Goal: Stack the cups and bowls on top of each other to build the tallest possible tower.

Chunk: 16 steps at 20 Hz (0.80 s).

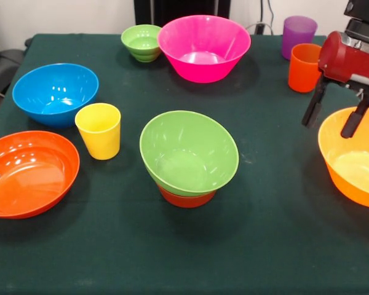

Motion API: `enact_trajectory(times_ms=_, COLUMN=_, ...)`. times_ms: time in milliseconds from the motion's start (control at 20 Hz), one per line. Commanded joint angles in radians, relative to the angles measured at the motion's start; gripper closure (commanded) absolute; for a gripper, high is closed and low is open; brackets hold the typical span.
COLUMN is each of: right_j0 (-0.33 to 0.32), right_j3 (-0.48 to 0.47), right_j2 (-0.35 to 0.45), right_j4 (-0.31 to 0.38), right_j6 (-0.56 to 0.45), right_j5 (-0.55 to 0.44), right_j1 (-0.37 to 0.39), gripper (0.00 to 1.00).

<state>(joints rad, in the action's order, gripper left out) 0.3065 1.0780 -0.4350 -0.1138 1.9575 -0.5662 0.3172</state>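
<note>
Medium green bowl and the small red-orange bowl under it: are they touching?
Touching. The front view shows the medium green bowl sitting tilted in the small red-orange bowl, whose rim meets its underside with no gap.

tabletop (283,246) was dark green | bowls: blue (55,93), pink (203,48), orange (29,173), yellow-orange (355,157), green (189,152) | cups: yellow (99,130), orange (304,67), purple (298,34)

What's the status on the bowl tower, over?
Gripper open, over yellow-orange bowl's rim. Tower: medium green bowl on small red-orange bowl, tilted. Nothing in the way.
</note>
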Motion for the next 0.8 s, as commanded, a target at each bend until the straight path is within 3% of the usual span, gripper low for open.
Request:
enact_trajectory(times_ms=50, right_j0=-0.013, right_j3=0.170, right_j2=0.129, right_j4=0.011, right_j6=0.116, right_j5=0.035, right_j1=0.003, gripper=0.00)
enact_trajectory(times_ms=350, right_j0=0.008, right_j3=0.241, right_j2=0.115, right_j4=-0.001, right_j6=0.137, right_j5=0.009, right_j1=0.049, gripper=0.00)
enact_trajectory(times_ms=800, right_j0=-0.001, right_j3=0.209, right_j2=0.093, right_j4=-0.011, right_j6=0.135, right_j5=-0.041, right_j1=0.074, gripper=0.00)
